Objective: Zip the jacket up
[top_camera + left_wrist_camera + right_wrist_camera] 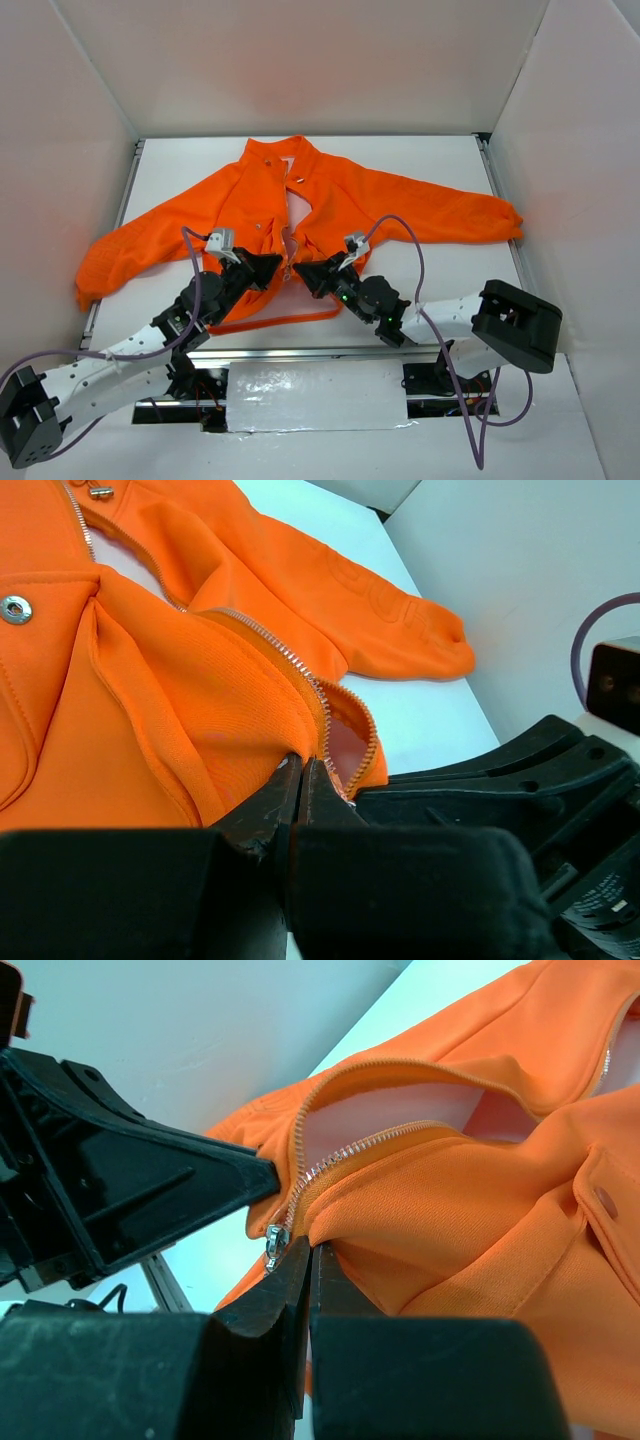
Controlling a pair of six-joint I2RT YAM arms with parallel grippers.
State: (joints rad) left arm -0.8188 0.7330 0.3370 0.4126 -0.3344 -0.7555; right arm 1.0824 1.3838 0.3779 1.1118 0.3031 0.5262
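The jacket (330, 195) is lying spread on the white surface (420, 160), collar pointing to 12 o'clock, hem to 6 o'clock, and sleeves trailing off toward 9 and 3. Both arms are converging on the 6 o'clock end of the front opening. The left gripper (262, 268) is coming in from 8 o'clock with its jaws pressed together, pinching the front edge just beside the zipper (270, 645), probably to anchor the hem so the fabric is not bunching when the pull comes. The right gripper (312, 272) is reaching in from 4 o'clock, its jaws also squeezed tight on the orange cloth, touching the silver slider (272, 1245); whether the pull tab is sitting between them cannot be told. The two tips are nearly meeting across the zipper's foot. Above them, toward 12 o'clock, the teeth are gaping apart and showing pale lining, so the zipping run looks barely begun.
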